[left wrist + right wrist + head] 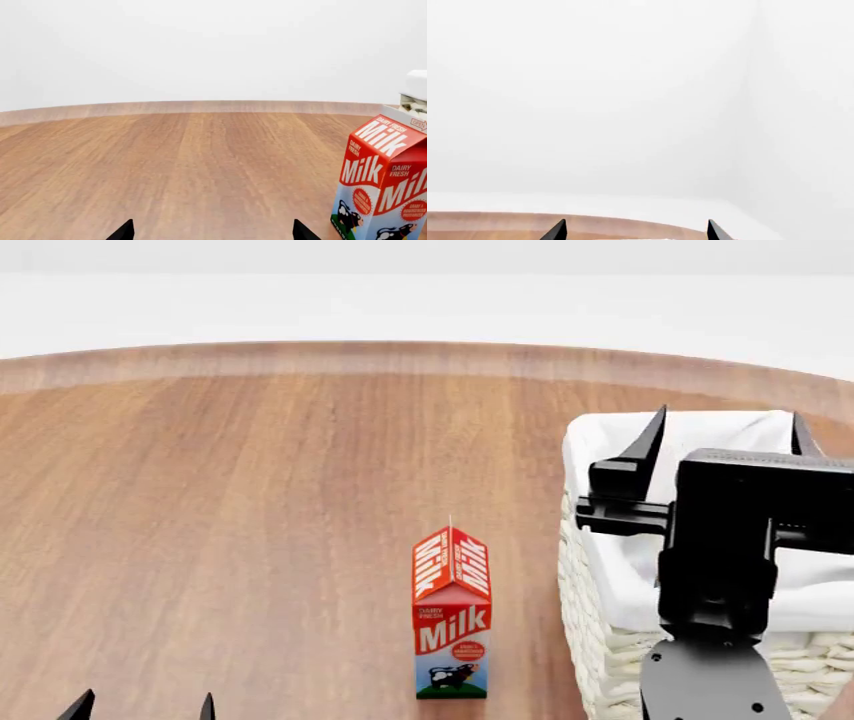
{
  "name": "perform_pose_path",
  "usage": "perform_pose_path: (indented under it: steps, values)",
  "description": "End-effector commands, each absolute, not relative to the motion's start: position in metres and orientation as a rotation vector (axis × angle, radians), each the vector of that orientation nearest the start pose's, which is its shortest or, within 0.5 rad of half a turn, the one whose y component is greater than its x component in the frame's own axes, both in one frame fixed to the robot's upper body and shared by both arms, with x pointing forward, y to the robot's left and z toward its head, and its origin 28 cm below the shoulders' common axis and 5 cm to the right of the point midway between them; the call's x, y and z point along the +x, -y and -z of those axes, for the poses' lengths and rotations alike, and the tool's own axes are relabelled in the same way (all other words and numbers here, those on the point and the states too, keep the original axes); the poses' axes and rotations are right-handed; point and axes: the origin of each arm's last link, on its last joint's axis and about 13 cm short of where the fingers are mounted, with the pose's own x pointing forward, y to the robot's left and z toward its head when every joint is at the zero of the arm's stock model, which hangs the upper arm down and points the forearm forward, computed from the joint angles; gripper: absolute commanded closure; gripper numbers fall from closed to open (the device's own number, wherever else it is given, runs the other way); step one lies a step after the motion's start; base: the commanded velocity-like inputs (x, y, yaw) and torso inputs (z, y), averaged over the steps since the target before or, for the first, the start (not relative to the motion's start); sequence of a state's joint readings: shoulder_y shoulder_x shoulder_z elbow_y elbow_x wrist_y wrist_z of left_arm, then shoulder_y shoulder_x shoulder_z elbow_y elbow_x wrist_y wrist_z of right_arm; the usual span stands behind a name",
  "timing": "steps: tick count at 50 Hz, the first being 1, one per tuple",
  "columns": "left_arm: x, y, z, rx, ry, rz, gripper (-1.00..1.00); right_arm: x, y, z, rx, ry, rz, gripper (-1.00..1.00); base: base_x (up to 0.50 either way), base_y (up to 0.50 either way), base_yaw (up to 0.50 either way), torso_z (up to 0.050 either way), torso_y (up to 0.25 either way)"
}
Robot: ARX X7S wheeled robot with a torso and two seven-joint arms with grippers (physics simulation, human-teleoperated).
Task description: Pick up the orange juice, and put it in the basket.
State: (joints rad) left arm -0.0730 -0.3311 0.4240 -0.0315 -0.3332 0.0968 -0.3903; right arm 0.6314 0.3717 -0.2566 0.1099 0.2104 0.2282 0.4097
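**Right arm over the basket, no orange juice in sight**

We see our right gripper raised above the basket, its two black fingers spread apart with nothing between them. The right wrist view agrees: two fingertips stand wide apart against a blank white wall, with a strip of table edge below. Our left gripper sits low at the near edge of the table, also spread and empty; only its tips show.

The orange juice is not visible in any view. We cannot tell whether it lies inside the basket, since the arm and the folded cloth hide most of the interior. Judging by the empty, open gripper above the basket, we take the step in hand to be the end of the placing, or a pause before searching for the carton. The next move calls for lifting the right arm clear so the basket's inside can be checked.

The basket is rectangular, woven of cream-white wicker in rough, ropy rows, with a smooth white cloth liner folded over its rim. Just beside it, apart from its wall, a milk carton stands upright: a glossy red-and-white gable-top box with crisp edges. The table is a warm wood grain, smooth, with a curved far edge.
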Motion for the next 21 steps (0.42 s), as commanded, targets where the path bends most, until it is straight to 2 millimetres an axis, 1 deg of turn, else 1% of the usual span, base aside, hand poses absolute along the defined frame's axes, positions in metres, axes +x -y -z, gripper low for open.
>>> perform_pose_path:
  steps: [1,21]
  values:
    - [0.211,-0.205,-0.013,0.000,0.000,0.000,-1.00,0.305,0.148,-0.157,-0.189,0.330,0.242,-1.00,0.00,0.00,0.00,0.000,0.000]
    - [0.211,-0.205,-0.013,0.000,0.000,0.000,-1.00,0.275,0.135,-0.174,-0.168,0.409,0.163,-1.00,0.00,0.00,0.00,0.000,0.000]
